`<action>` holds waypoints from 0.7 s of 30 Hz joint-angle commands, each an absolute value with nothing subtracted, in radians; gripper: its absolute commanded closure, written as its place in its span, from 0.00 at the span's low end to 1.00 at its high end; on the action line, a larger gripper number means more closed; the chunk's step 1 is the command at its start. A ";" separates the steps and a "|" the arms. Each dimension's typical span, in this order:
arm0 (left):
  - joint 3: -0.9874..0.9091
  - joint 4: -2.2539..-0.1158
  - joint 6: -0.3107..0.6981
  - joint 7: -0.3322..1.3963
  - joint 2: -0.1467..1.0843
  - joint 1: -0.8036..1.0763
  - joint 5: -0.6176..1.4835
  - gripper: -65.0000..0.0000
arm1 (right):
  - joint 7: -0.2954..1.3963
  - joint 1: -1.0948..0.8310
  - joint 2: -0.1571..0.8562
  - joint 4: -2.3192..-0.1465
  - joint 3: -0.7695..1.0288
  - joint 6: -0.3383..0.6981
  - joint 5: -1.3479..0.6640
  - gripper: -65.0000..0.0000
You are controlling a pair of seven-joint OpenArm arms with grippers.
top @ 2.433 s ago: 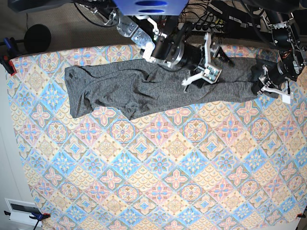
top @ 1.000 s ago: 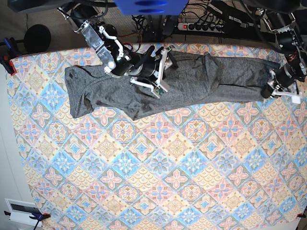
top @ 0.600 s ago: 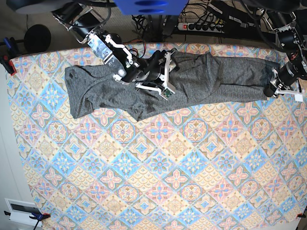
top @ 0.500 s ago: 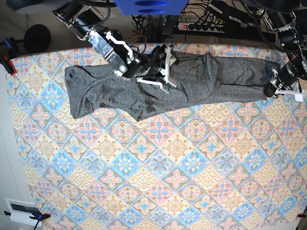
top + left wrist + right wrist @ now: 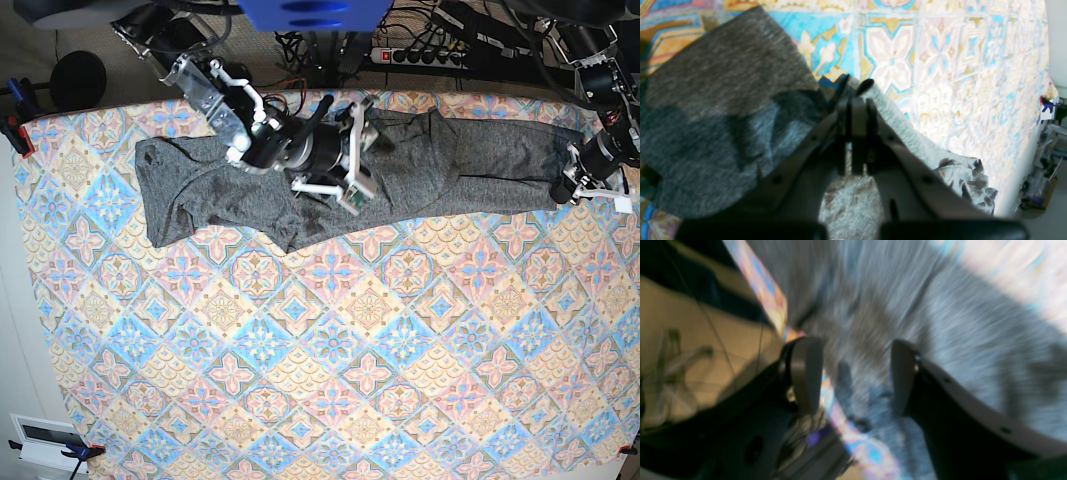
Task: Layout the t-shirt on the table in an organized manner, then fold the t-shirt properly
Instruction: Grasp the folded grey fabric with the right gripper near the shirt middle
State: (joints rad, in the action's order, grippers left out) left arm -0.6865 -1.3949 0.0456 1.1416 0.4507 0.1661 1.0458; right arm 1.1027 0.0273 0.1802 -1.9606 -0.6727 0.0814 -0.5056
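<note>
A: Where's the t-shirt [image 5: 250,185]?

B: Stretched as a long band across the table [image 5: 330,360], toward the 12 o'clock edge in the base view. Wide bunched end at 9 o'clock, narrow end out at 3 o'clock. Creased, not flat; a point of cloth sags toward 6 o'clock near the middle.

A: Left gripper [image 5: 582,190]?

B: At the 3 o'clock end, jaws pressed tight together on the shirt's edge. Left wrist view confirms: grey knit [image 5: 726,100] pinched between the closed tips [image 5: 855,91], patterned cloth beyond toward 12 and 3 o'clock.

A: Right gripper [image 5: 352,150]?

B: Over the shirt's middle, jaws spread wide, nothing between them. Right wrist view is blurred, but both fingers [image 5: 806,373] stand apart above grey fabric [image 5: 940,323].

A: Touching the cloth?

B: Cannot tell.
</note>
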 commanded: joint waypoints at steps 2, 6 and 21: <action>-0.696 -1.411 0.050 1.132 0.475 0.157 1.058 1.00 | 1.087 0.035 0.179 -1.982 -0.625 0.082 -0.509 0.52; -0.697 -1.408 0.050 1.130 0.473 0.157 1.059 1.00 | 0.969 0.035 0.176 -1.980 -0.616 0.082 -0.509 0.52; -0.914 -1.406 0.056 1.204 0.470 0.179 1.066 1.00 | 0.765 -0.001 0.176 -1.972 -0.610 0.082 -0.503 0.52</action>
State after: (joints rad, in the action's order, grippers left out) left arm -0.9001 -1.3926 0.0502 1.2095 0.4458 0.1833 1.0500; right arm 0.7937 -0.0166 0.1806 -1.9572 -0.6147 0.0750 -0.4973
